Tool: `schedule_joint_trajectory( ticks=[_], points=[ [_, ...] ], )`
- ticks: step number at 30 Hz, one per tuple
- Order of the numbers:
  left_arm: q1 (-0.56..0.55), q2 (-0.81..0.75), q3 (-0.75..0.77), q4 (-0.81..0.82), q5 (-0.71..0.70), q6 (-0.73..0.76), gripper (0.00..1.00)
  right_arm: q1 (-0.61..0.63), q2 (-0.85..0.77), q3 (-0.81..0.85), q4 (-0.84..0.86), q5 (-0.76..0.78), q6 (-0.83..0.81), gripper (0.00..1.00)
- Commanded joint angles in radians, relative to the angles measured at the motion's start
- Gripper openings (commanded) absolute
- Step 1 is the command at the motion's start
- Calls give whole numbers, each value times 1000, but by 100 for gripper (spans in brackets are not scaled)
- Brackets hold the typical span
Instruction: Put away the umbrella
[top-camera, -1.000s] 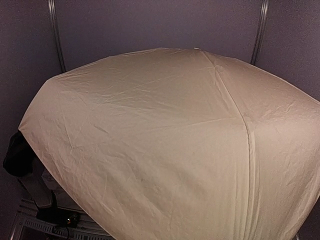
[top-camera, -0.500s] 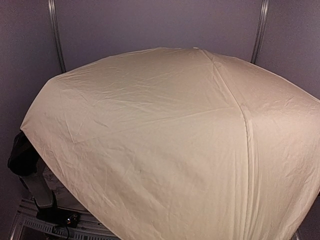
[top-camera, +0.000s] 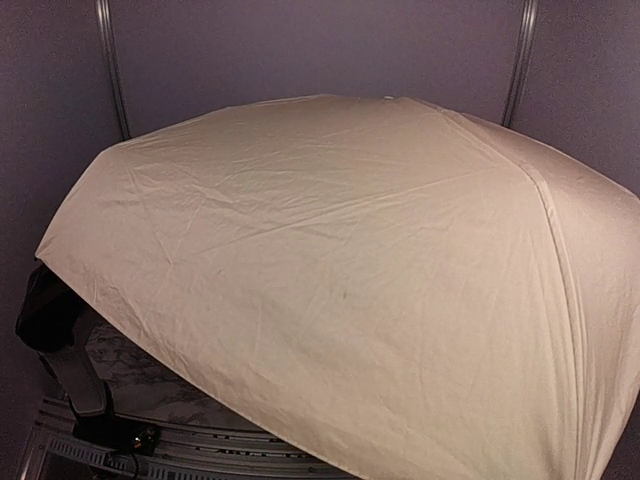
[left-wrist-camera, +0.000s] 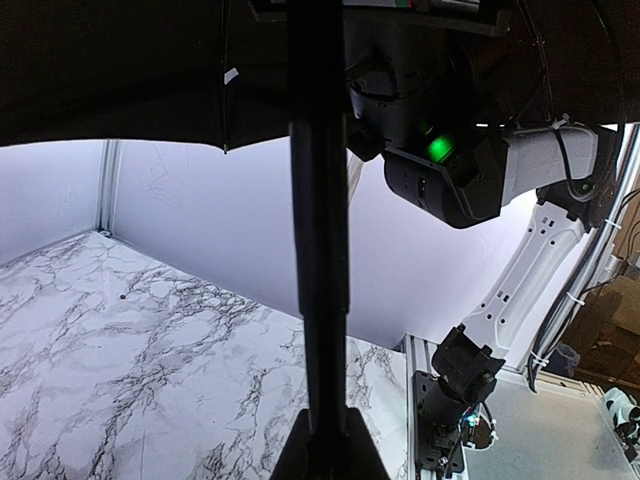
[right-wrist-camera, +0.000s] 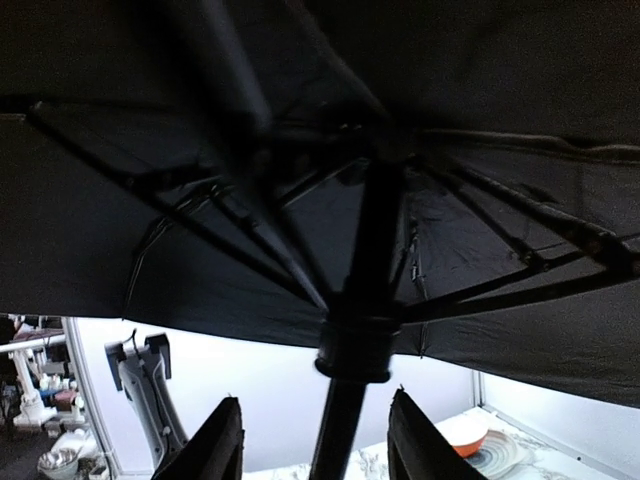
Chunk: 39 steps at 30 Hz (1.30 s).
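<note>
turning seen: umbrella (top-camera: 330, 280) seam (top-camera: 556, 235) swung rightward | still fully open, folding not begun | right gripper (right-wrist-camera: 314, 405) spread around shaft (right-wrist-camera: 372, 240) | left gripper (left-wrist-camera: 322, 455): cannot be told

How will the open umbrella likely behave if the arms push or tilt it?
The umbrella is probably top-heavy, spreading wide over one thin shaft, so tilting may swing it. Its creased canopy likely yields to a push. The thin ribs look bendable; press gently.

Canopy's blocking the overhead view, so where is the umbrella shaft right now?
The umbrella shaft stands centre of the right wrist view, between the open right fingers, under the black ribs.
</note>
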Motion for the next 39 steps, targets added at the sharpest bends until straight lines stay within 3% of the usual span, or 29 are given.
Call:
schedule_joint_trajectory(
  ticks=[1,6,13,18,26,32,38,39],
  points=[
    [-6,0,6,98,-2,19,0,-5,27,35,103,80,46,49],
    [-10,0,8,99,16,23,0,-5,64,59,146,93,75,56],
    [-11,0,9,100,22,21,0,-6,92,86,192,95,91,54],
    [-11,0,11,100,25,22,0,-5,95,88,194,109,82,47],
    [-11,0,11,98,28,22,0,-6,106,106,192,96,79,17],
    [-11,-5,6,99,27,23,0,-5,114,122,176,64,90,2],
    [-11,-14,5,100,27,27,0,-6,122,118,168,64,109,0],
    [-11,-16,5,98,29,28,0,-7,122,118,163,67,116,4]
  ],
)
